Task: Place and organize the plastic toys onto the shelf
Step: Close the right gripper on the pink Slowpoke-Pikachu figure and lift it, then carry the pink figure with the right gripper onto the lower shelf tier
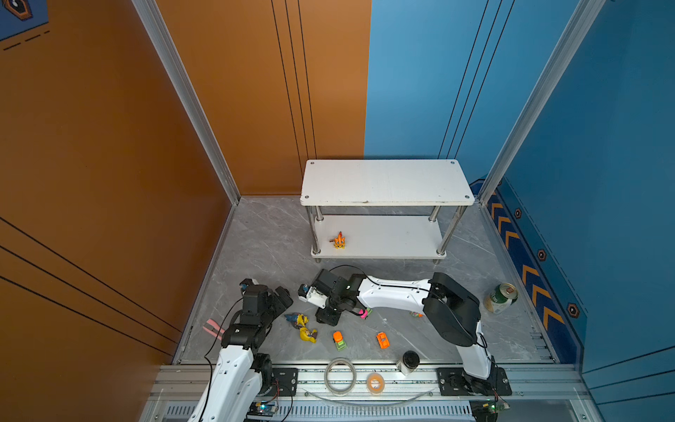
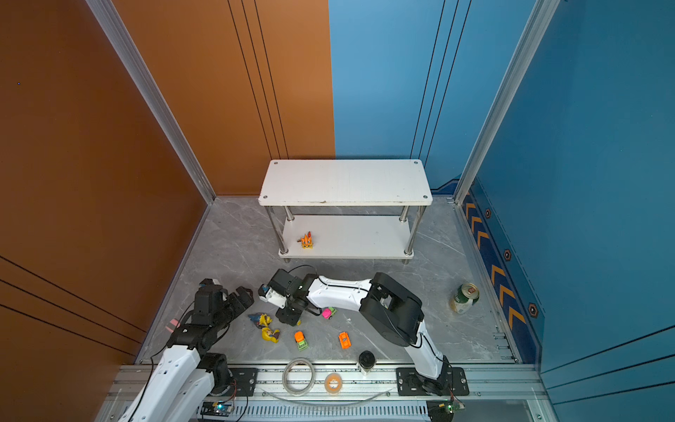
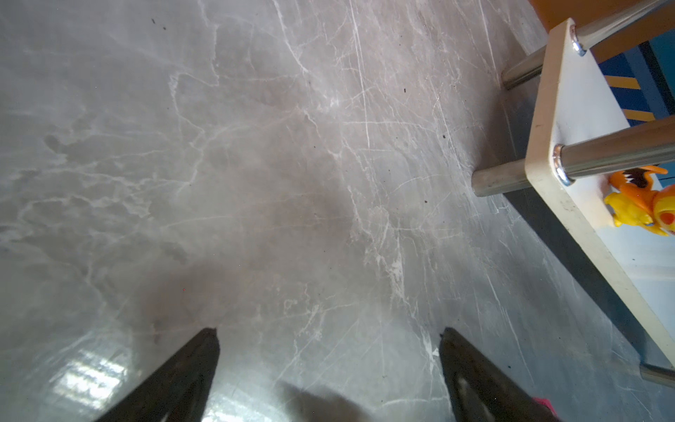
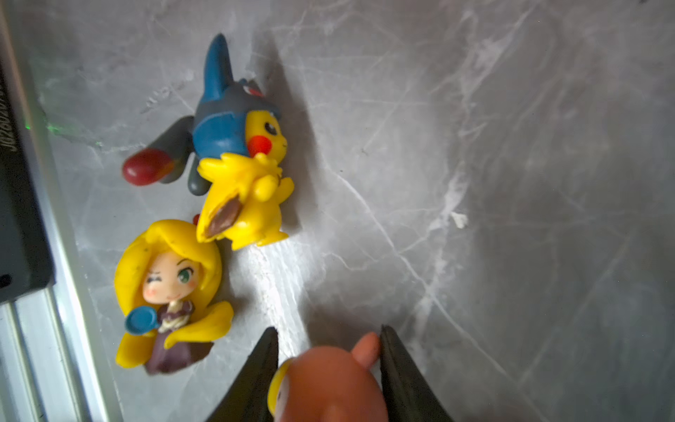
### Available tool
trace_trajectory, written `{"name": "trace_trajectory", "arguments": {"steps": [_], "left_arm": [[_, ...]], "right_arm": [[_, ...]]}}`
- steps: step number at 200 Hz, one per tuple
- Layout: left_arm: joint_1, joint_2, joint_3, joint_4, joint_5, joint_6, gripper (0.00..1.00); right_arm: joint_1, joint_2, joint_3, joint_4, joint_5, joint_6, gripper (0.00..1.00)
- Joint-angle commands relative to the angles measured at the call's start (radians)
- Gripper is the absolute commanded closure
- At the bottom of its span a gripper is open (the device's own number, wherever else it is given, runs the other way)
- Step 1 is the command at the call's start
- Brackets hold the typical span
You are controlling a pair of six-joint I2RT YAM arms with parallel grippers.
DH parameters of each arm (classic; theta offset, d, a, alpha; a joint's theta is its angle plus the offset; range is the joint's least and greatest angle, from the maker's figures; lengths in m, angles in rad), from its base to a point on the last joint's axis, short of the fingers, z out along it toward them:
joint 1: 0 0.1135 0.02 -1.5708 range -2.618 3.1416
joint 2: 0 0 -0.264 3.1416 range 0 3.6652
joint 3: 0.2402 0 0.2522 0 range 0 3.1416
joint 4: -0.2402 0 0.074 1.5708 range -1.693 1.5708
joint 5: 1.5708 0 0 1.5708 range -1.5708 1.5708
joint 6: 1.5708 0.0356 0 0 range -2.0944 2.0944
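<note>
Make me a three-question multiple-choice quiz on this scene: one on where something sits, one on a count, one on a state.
1. The orange figurine stands on: A the top board; B the lower board; C the green can.
2. Toys on the shelf: A none; B one; C three.
3. The left fingers are: A spread, nothing between; B clamped on a car; C clamped on a tape roll.
Answers: B, it stands by a front post on the lower board; B, only that figurine is there; A, the left wrist view shows bare floor between them.
</note>
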State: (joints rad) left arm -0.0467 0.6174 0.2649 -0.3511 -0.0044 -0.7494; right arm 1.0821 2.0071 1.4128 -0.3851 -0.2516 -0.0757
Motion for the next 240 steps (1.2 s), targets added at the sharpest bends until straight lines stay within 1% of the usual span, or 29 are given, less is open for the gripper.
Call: {"name": "trace_trajectory", "arguments": {"steps": [1,21,51,81,99,107,108,116,142,149,190,214,240], "left_arm": [[0.007,0.004,0.005,0.032,0.041,0.013,0.05],[0.007,0.002,0.005,0.044,0.058,0.022,0.06],[0.007,-0.002,-0.002,0.063,0.075,0.024,0.07],[0.007,-0.006,-0.013,0.075,0.073,0.025,0.07],[0.006,0.002,-0.017,0.088,0.069,0.025,0.07],[0.007,0.010,-0.016,0.094,0.070,0.024,0.07],[0.007,0.010,-0.016,0.096,0.069,0.024,0.07],[0.007,0.018,-0.018,0.105,0.070,0.023,0.07],[0.005,0.043,-0.018,0.123,0.072,0.020,0.07],[0.005,0.047,-0.019,0.129,0.072,0.020,0.07],[0.004,0.070,-0.020,0.144,0.061,0.019,0.07],[0.004,0.075,-0.018,0.147,0.050,0.022,0.07],[0.004,0.086,-0.014,0.150,0.044,0.024,0.07]], "right_arm": [[-0.040,-0.123,-0.060,0.166,-0.131,-0.038,0.96],[-0.089,-0.194,-0.134,0.261,-0.219,-0.046,1.00],[-0.181,-0.298,-0.253,0.381,-0.327,-0.062,1.00],[-0.293,-0.384,-0.363,0.483,-0.388,-0.052,1.00],[-0.363,-0.410,-0.410,0.526,-0.397,-0.063,1.00],[-0.375,-0.412,-0.421,0.533,-0.394,-0.071,1.00],[-0.390,-0.413,-0.422,0.534,-0.394,-0.073,1.00],[-0.428,-0.408,-0.422,0.542,-0.401,-0.079,1.00],[-0.490,-0.363,-0.404,0.584,-0.430,-0.088,1.00],[-0.503,-0.342,-0.387,0.589,-0.454,-0.104,1.00],[-0.552,-0.193,-0.282,0.625,-0.487,-0.162,1.00],[-0.587,-0.126,-0.239,0.691,-0.510,-0.164,1.00],[-0.619,-0.089,-0.214,0.748,-0.535,-0.152,1.00]]}}
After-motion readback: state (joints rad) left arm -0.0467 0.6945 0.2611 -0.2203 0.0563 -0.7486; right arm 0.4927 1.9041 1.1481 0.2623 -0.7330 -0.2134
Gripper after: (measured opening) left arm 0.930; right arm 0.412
